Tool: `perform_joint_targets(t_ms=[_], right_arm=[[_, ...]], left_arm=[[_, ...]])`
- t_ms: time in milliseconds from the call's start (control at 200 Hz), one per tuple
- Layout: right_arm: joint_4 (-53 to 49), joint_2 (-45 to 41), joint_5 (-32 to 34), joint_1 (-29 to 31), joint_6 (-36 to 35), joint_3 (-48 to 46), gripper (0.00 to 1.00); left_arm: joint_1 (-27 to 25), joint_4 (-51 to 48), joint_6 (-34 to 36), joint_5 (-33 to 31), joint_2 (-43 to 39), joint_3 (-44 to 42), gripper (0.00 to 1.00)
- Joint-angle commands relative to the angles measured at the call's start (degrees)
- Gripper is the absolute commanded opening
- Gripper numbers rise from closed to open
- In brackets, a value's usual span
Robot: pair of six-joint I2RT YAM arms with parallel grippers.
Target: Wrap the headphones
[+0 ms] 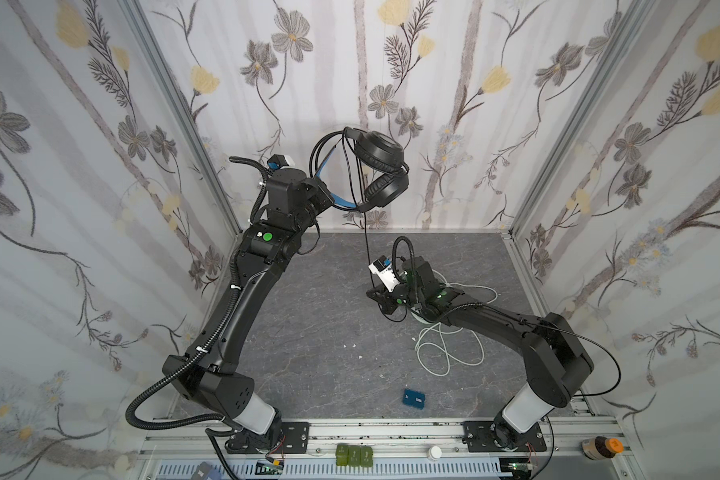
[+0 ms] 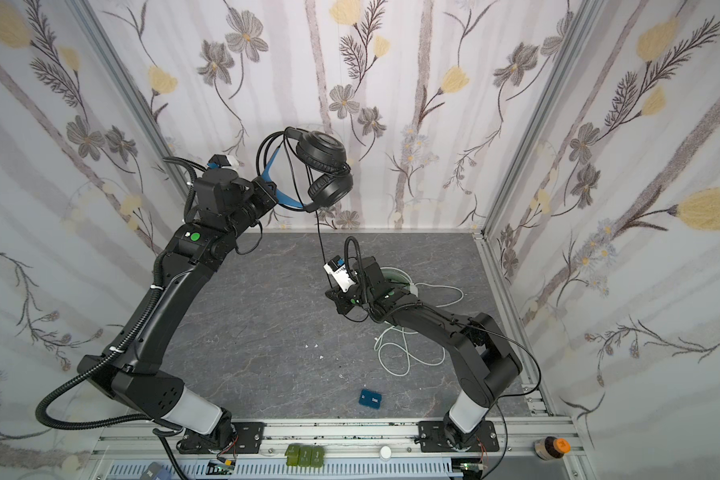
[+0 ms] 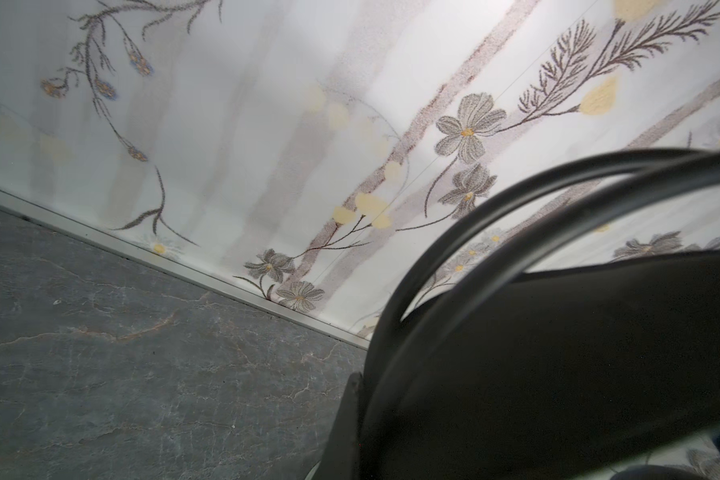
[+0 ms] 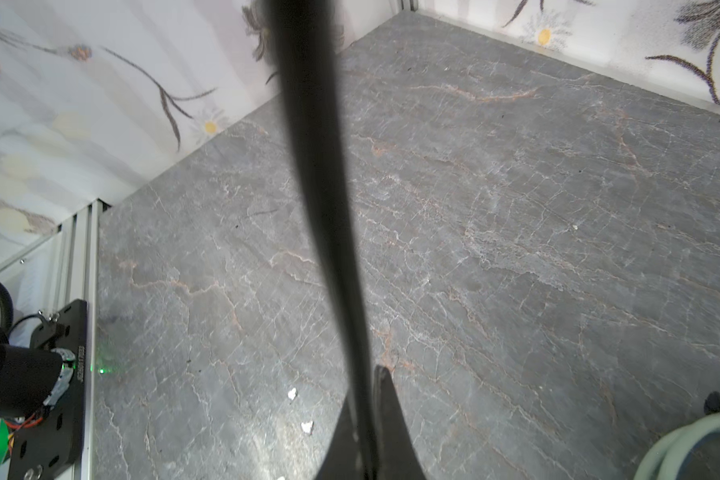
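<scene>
The left arm is reaching high toward twelve o'clock, the left tool (image 1: 328, 194) clamping the blue band of the black headphones (image 1: 381, 164), which are hanging in the air. The right arm is stretching low over the table (image 1: 308, 332), the right tool (image 1: 376, 296) pinching the black cable (image 1: 366, 245) taut. The pale cable (image 1: 445, 351) is sprawling at four o'clock, and the pale headset (image 2: 393, 273) seems to be lying mostly hidden beneath that arm.

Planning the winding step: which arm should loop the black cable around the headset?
Probably right: the right pincer is shut on the black cable hanging below; the left pincer holds the black headphones aloft.
</scene>
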Motion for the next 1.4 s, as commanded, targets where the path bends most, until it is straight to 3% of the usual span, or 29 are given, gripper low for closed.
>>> perform_joint_targets(t_ms=[0,350,480,695,969,1119,1394], right_arm=[[-6.72,-3.05,5.95,1.93,-4.87,0.86,0.00],[-20.98,-9.60,15.93,10.64,-14.03,9.70,0.00],[-25.48,-9.56,19.27,11.80,-16.86,15.14,0.00],[-28.81,-9.30,26.28,11.87,-20.12,23.12,0.00],[-32.16,-6.39,36.50,10.47,-25.66,31.37,0.00],[-32.12,-5.29,36.84,6.95,-25.75,33.09,0.00],[-31.22,-4.36,37.58,1.63,-25.87,34.90,0.00]], left_arm=[[0.17,3.40,-1.61,-5.86,0.25,-0.42,0.00],[0.03,-1.79,9.99,-15.12,2.75,-3.15,0.00],[-1.05,-7.81,14.22,-18.43,4.52,-2.52,0.00],[-4.43,-13.11,27.31,-23.94,3.61,-6.85,0.00],[-5.03,-18.29,39.20,-13.29,-0.88,-13.46,0.00],[-5.27,-18.55,41.92,-1.72,-5.40,-17.75,0.00],[-5.53,-21.45,44.52,9.90,-10.98,-20.70,0.00]])
